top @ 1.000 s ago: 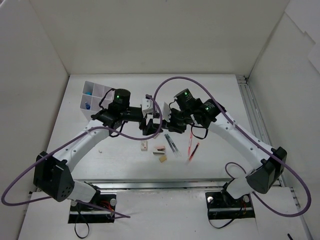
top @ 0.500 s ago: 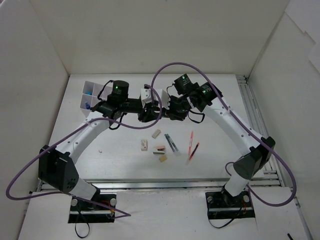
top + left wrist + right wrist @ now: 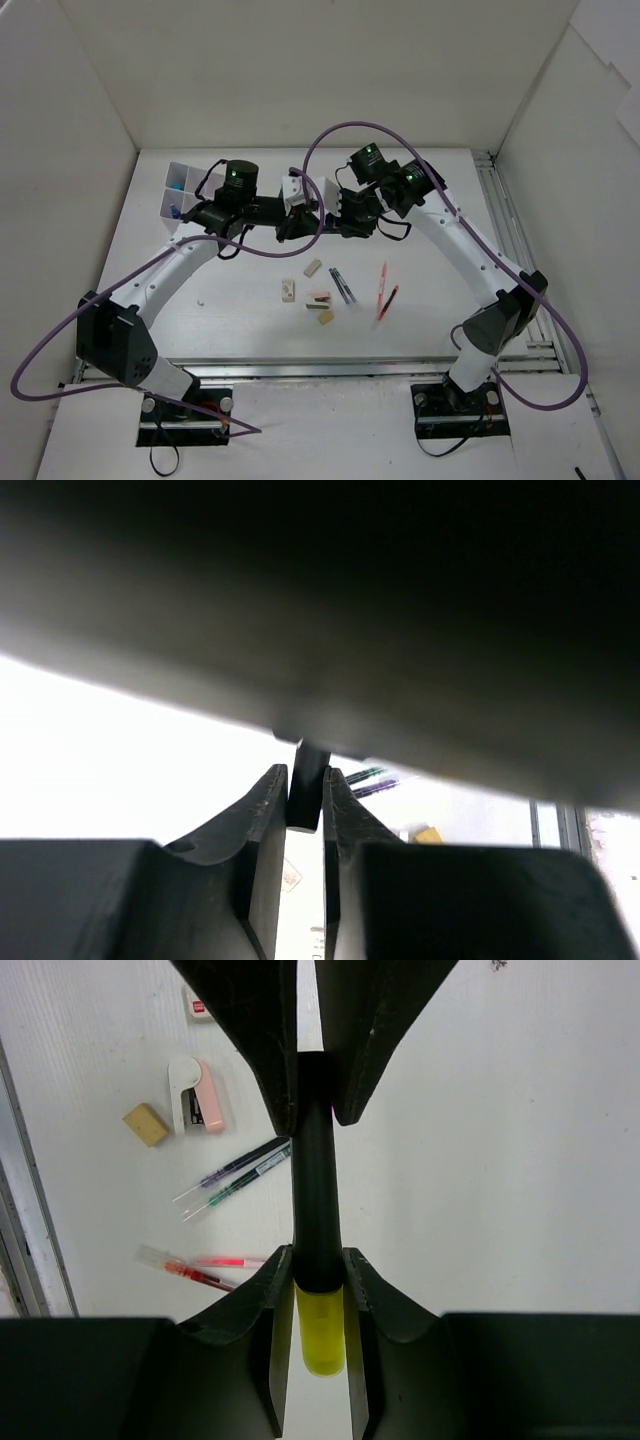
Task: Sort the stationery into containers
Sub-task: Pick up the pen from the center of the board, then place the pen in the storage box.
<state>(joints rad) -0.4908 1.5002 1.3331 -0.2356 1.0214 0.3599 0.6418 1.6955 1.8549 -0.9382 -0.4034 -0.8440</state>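
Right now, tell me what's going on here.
Both arms meet above the table, sharing one highlighter. The right end effector is shut near its yellow end, and the left end effector is shut on the far end of its black body. I cannot tell whether this is a handover. Red pens, two more pens and erasers lie below, not yet sorted. The white grid box sits at the far left.

Left hand (image 3: pixel 305 780) and right hand (image 3: pixel 320 1265) meet just behind the pens (image 3: pixel 344 285), bridged by a highlighter (image 3: pixel 320 1200): no passage there. Erasers (image 3: pixel 319 297) crowd left of the pens. Bare tabletop (image 3: pixel 230 320) lies in front of the pens; the box (image 3: pixel 190 190) is far left.
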